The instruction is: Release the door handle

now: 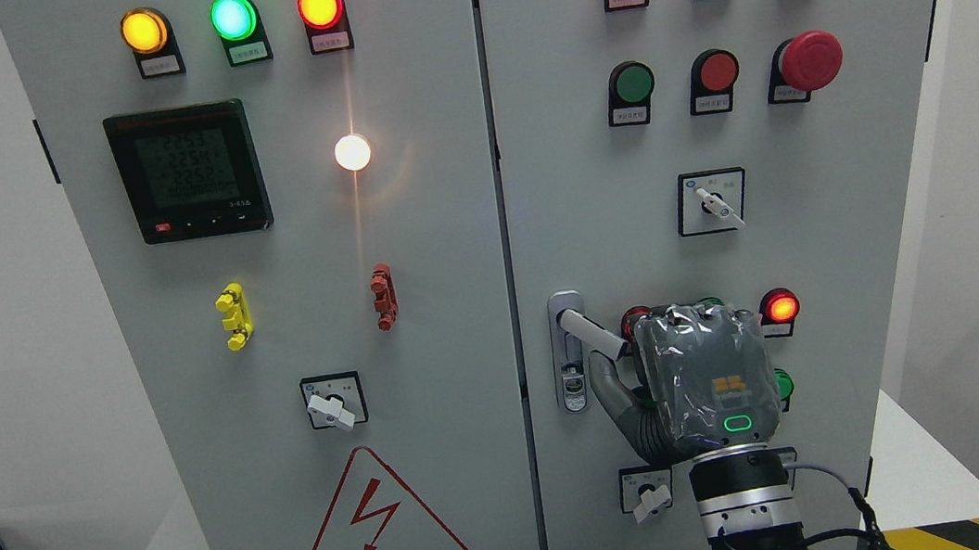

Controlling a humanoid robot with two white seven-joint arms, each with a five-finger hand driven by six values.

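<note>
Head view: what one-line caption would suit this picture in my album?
Robot's right hand holds the door handle of a grey electrical cabinet with glowing indicator lamps.

Right hand (699, 380) raised upright from bottom edge, back toward camera, fingers (616, 395) curled, thumb left

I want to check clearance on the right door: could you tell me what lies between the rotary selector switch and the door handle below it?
In the head view, only bare grey panel lies between the rotary selector switch and the door handle.
</note>
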